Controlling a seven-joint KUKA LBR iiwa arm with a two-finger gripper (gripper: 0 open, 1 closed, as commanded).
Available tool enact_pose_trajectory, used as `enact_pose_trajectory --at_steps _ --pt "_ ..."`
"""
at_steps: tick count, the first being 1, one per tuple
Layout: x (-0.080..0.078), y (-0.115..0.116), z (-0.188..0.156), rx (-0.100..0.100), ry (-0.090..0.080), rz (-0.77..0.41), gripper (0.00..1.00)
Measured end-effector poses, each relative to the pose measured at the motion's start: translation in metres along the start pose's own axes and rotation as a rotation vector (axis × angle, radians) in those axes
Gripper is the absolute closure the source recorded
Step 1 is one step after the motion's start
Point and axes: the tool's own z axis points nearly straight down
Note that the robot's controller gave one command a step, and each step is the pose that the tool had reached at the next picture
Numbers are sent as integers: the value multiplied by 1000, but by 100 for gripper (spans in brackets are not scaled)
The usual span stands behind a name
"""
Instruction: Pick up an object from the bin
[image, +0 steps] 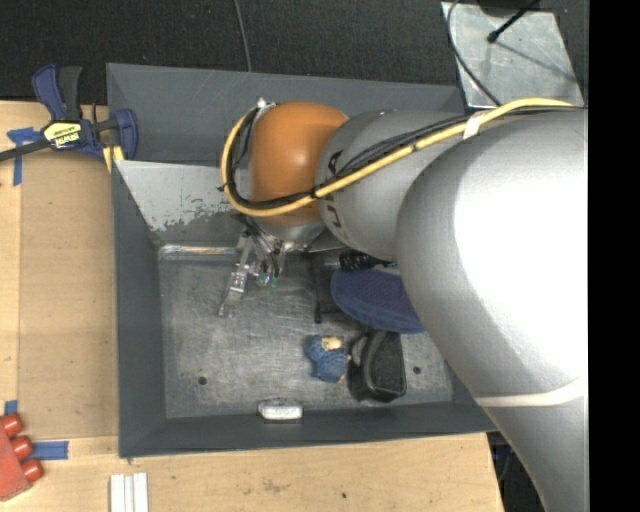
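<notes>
Arm (500, 250); tool (243, 278) left of blue cloth (375, 300)

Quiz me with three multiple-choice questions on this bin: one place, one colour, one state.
1. The small silver piece lies: A by the bin's lower wall; B in the top left corner; C mid-floor.
2. The big cloth is: A red; B blue; C yellow.
3. The arm is: A reaching into the bin; B parked outside; C folded upright.
Answers: 1 A, it sits at the floor's lower edge; 2 B, dark blue folds; 3 A, its orange wrist hangs over the floor.
</notes>
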Motion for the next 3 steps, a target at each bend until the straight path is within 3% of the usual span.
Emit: enact_pose_trajectory --at_steps 1,2,3 --pt "-4 4 -3 -15 -24 -2 100" --pt "-6 5 -30 -11 -12 -2 100" --pt "-8 5 -107 -14 -16 -2 100"
